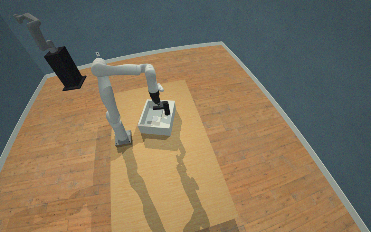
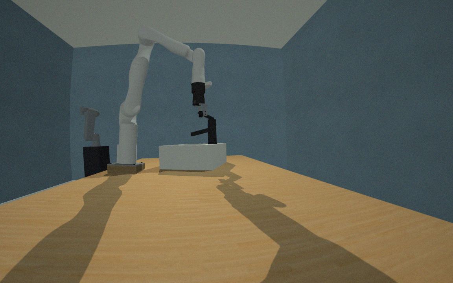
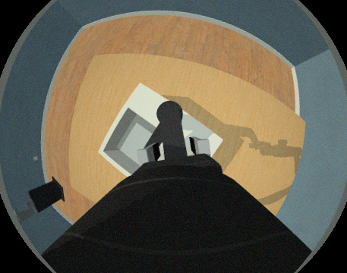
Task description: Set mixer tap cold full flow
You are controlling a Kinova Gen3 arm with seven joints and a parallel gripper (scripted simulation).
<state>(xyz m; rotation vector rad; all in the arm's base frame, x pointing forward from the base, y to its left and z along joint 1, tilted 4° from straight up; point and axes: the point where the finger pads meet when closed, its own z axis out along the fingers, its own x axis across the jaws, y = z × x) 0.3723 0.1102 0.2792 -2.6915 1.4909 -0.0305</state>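
A black mixer tap [image 1: 166,109] [image 2: 212,131] stands at the right rim of a white basin [image 1: 153,129] [image 2: 192,156] [image 3: 135,98], with its spout [image 2: 199,133] reaching out over the bowl. Its lever [image 2: 207,116] [image 3: 169,123] is tilted upward from the top of the tap body. My gripper [image 1: 158,103] [image 2: 201,111] [image 3: 175,146] is open and hangs straight down over the raised end of the lever, one finger on each side of it. Nothing is gripped. The red and blue dots are not visible in any view.
My arm's base [image 1: 123,140] [image 2: 125,167] stands just left of the basin on the light wooden table. A second grey arm on a black pedestal [image 1: 64,67] [image 2: 95,160] [image 3: 47,194] stands in the far left corner. A round drain [image 1: 155,118] lies in the basin floor.
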